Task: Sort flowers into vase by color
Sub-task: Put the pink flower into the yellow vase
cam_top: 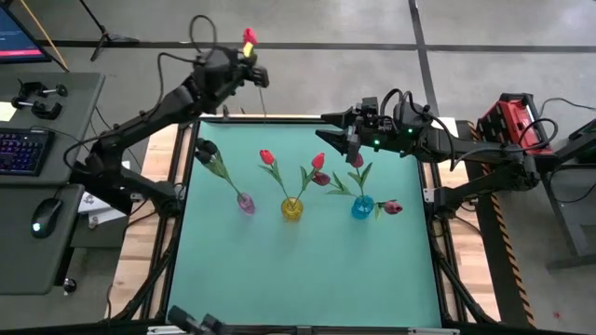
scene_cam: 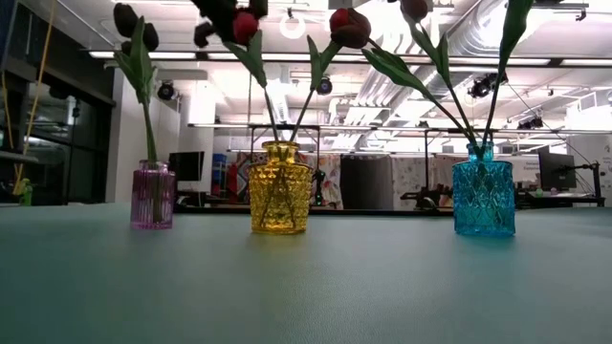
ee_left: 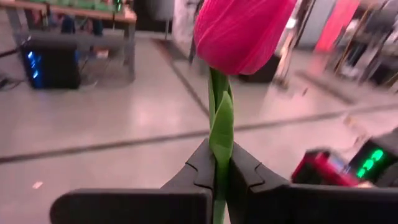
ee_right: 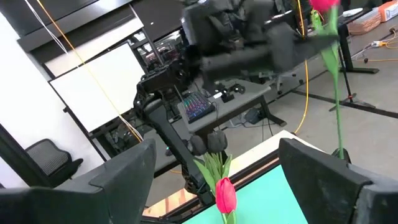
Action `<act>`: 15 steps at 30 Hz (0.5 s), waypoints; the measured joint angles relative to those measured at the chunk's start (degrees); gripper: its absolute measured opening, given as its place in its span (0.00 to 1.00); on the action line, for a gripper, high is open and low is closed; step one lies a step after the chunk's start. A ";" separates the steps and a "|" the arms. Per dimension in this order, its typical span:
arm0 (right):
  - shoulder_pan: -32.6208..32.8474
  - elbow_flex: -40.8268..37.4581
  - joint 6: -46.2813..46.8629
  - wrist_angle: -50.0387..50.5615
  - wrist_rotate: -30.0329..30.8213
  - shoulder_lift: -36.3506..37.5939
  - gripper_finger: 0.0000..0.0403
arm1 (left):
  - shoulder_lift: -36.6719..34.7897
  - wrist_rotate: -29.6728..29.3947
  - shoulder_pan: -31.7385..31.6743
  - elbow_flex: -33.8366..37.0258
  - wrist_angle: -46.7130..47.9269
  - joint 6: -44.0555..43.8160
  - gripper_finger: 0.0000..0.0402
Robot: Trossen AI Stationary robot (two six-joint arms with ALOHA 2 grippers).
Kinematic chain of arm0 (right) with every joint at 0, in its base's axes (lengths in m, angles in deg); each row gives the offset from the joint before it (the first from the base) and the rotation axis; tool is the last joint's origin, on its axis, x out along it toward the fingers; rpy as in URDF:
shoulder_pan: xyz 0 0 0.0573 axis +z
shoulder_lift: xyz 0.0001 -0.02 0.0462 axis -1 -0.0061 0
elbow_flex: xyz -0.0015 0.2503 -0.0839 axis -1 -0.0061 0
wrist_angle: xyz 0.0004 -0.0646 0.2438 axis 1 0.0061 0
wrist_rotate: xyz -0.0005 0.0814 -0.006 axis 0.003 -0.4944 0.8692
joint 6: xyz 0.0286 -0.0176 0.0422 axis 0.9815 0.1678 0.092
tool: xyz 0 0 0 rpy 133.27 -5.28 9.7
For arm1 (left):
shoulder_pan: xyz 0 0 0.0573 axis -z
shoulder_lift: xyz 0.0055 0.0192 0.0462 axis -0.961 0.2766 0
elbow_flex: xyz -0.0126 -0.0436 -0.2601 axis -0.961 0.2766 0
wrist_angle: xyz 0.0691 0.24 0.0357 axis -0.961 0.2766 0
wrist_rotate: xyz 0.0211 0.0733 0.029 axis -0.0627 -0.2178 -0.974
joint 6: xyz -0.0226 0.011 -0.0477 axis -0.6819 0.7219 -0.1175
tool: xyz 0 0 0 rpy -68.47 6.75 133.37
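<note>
My left gripper is raised over the table's far edge, shut on a red-pink tulip. Its head is at the top of the left wrist view. My right gripper is open and hovers over the far part of the green mat, beside the blue vase's flowers. It touches nothing. The purple vase holds near-black tulips. The yellow vase holds red tulips. The blue vase holds maroon tulips. All stems stick into the vase mouths. My left gripper pinches the tulip's green stem between its two fingers, a short way below the head, with a leaf against the stem there. The flower is lifted clear and upright. Its head stands above the fingers, and the long stem hangs below them.
The three vases stand in a row across the middle of the green mat, and the near half of the mat is bare. A desk with a keyboard and mouse sits left of the table. Red equipment is on the right.
</note>
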 joint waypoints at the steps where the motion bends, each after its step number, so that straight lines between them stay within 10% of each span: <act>1: -0.02 0.00 -0.01 0.00 -0.02 -0.01 0.81 | -0.68 0.20 0.13 0.00 -1.15 -0.02 0.00; 15: 0.00 0.00 -0.48 0.22 -0.04 0.00 0.81 | -12.67 16.74 12.77 0.00 -10.07 -1.04 0.00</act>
